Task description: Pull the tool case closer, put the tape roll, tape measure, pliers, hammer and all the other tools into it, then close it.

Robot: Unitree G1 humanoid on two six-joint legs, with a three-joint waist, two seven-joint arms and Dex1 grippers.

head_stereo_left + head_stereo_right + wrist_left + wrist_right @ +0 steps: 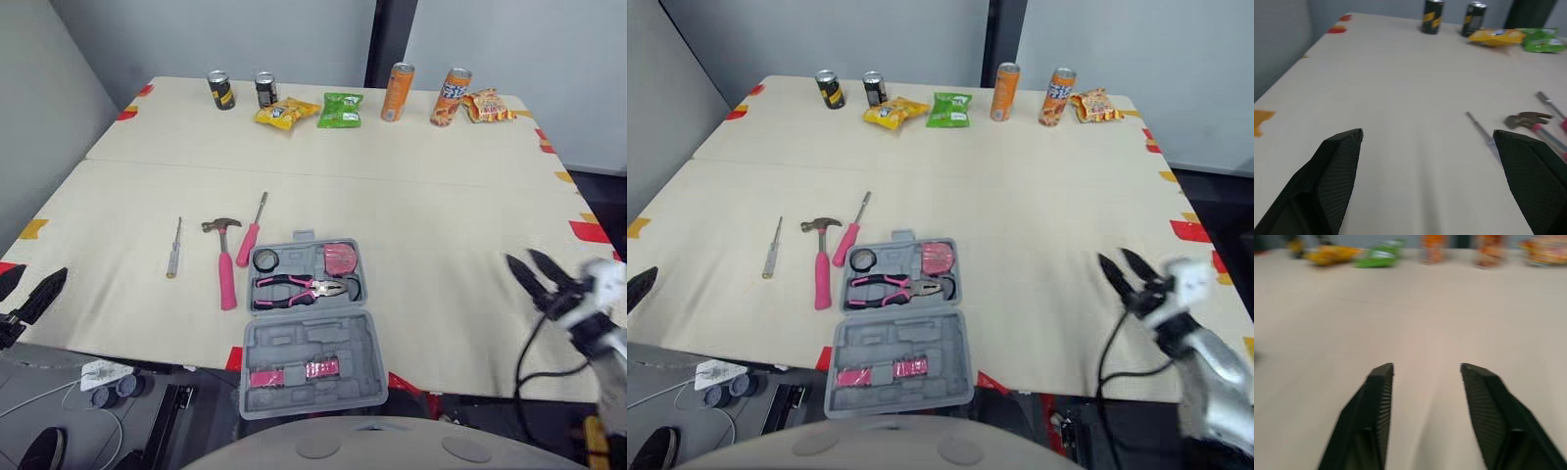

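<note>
Your grey plastic tool case [294, 345] holds black tape roll [265, 260], pink tape measure [341, 258], pink-handled pliers [294, 289]; pink-handled hammer [225, 266], two screwdrivers [253, 235], closing remain. Left gripper [1426, 134], right gripper [1426, 366]: fingers spread, empty.

No word or number can be read. The black can [220, 89], the dark can [265, 88], the orange can [397, 91], the orange and blue can [450, 96], the yellow bag [286, 113], the green bag [340, 110] and the orange bag [488, 106] have printed designs, but the letters are too small to make out.

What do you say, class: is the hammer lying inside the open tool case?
No, the hammer lies on the table left of the tool case, beside the screwdriver.
</note>
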